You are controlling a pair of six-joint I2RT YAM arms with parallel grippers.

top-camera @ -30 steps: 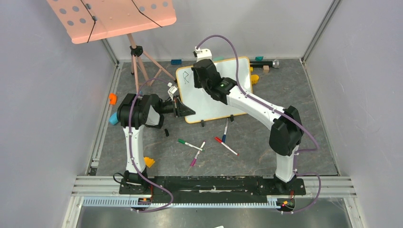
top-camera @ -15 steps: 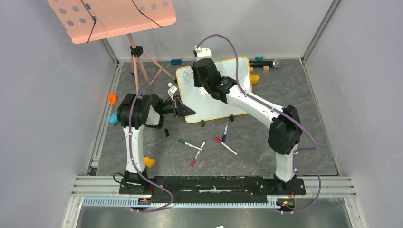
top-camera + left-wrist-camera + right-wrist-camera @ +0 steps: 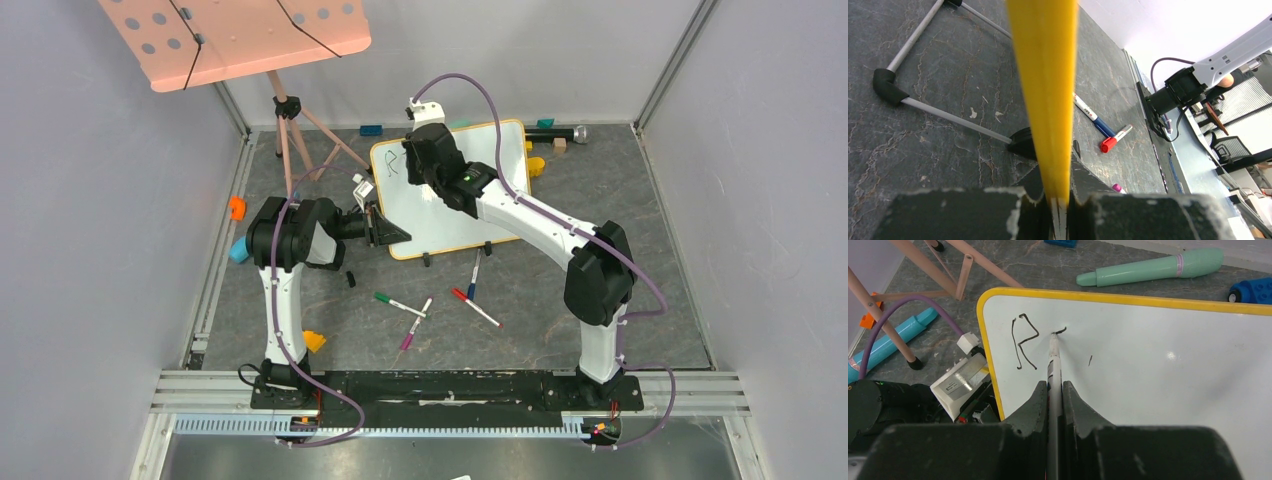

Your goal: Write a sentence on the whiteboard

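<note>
Right wrist view shows it best: the right gripper is closed tight on a thin marker, which runs straight out from between the jaws towards the far edge of the whiteboard. Its tip is touching the white face just to the right of a finished "R", where a short dark stroke has only just been started. So the sentence is barely begun. A small stray tick sits a little further right.

What the next strokes turn on, I'd judge, is the bare white that lies to the right of the tip. The board's long axis runs left to right there, across the marker's own axis, so the line of letters has to travel sideways along it.

From above, the board sits mid-floor between the two arms. Its lettered corner is towards the left arm and its clip feet are on the near edge; how steeply it leans I cannot tell.

The left gripper is pinched shut on the board's yellow rim at the left edge, steadying it. The right arm is the one over the writing.
</note>
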